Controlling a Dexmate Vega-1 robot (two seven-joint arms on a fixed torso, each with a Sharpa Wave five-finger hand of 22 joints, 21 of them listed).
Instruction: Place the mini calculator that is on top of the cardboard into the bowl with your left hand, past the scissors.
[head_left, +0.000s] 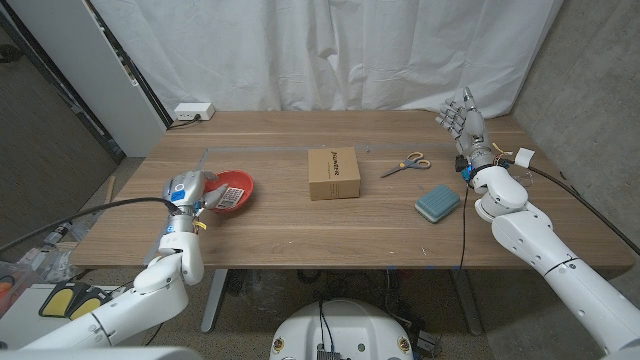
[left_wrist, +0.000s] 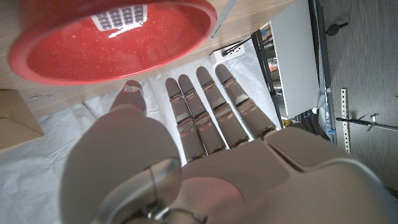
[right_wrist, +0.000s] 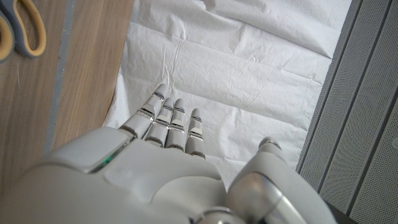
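The left hand (head_left: 188, 190) hovers just left of the red bowl (head_left: 243, 183), its fingers (left_wrist: 205, 106) bent, side by side, holding nothing; the left wrist view shows them apart from the bowl's rim. The mini calculator (head_left: 231, 196) lies inside the bowl, keys up. Right of the bowl, near the table's middle, stands the cardboard box (head_left: 333, 173), its top bare. Further right of the bowl, past the box, lie the scissors (head_left: 406, 164) with yellow-and-grey handles, and nearer the front edge a teal sponge (head_left: 437, 203). Farthest from the bowl, the right hand (head_left: 465, 121) is raised above the wooden table (head_left: 300, 235) at its far right corner, fingers (right_wrist: 168, 118) extended and slightly spread, empty.
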